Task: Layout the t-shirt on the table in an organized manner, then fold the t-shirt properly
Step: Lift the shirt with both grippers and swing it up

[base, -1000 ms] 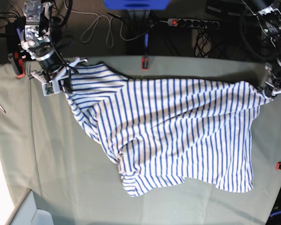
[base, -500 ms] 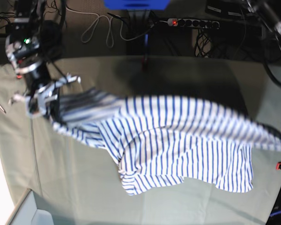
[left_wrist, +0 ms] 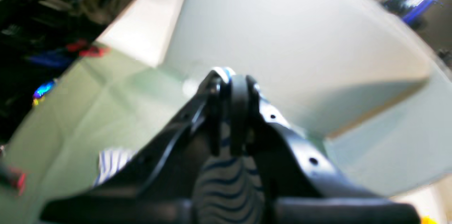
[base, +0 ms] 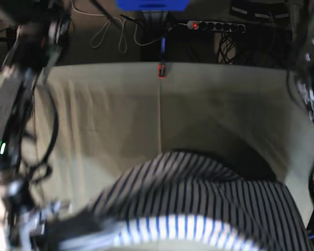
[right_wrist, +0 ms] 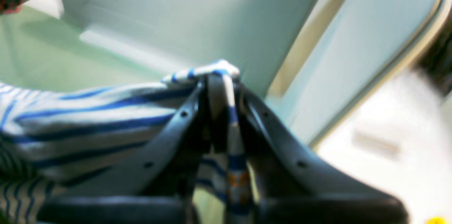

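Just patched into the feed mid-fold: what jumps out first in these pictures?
The striped t-shirt is lifted off the table and billows across the lower base view, blurred with motion. Each pincer is shut on a pinch of its cloth: the right pincer with a bunched edge poking past its tips, the left pincer with striped fabric hanging beneath.

The right arm's black gripper (right_wrist: pixel 222 75) pinches a bunched fold of the soft white t-shirt with thin blue stripes (right_wrist: pixel 88 118), the cloth trailing off to the left above the blurred, pale grey-green cloth-covered desk (right_wrist: pixel 42 58).
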Motion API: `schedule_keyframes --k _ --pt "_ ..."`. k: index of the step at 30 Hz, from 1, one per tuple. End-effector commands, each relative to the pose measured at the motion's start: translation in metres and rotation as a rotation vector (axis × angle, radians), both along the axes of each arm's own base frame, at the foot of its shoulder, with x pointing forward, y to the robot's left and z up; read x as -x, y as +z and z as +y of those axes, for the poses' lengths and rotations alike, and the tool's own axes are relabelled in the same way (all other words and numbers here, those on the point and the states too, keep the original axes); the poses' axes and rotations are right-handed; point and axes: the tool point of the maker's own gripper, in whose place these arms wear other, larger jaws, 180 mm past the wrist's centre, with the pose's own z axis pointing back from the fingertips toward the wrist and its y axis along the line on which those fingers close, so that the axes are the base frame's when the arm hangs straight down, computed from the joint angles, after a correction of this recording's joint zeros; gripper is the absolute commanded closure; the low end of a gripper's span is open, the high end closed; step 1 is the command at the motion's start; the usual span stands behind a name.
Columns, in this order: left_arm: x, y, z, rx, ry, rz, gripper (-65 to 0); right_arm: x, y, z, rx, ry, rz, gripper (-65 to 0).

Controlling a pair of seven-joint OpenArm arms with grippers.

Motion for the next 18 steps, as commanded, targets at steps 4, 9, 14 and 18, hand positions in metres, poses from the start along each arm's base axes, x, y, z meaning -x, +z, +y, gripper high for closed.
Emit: schedule_keyframes --k 4,9,14,18 --pt "-0.034 0.096 -0.022 -0.007 -0.024 -0.168 -0.3 -0.035 0.1 -0.016 0.011 -0.016 -0.169 0.0" --pt "-0.051 0.156 -0.044 -0.032 -0.034 -0.282 -0.3 -0.054 0.172 -0.037 0.008 -0.042 -0.265 0.0" --pt "-0.05 0.165 -0.044 -0.047 -0.025 -0.314 -0.3 -0.042 0.196 -0.056 0.058 -0.085 -0.313 0.0" --pt "-0.042 0.123 -0.008 0.012 0.037 -0.271 -0.3 -0.03 0.141 -0.067 0.096 -0.111 -0.227 0.0"
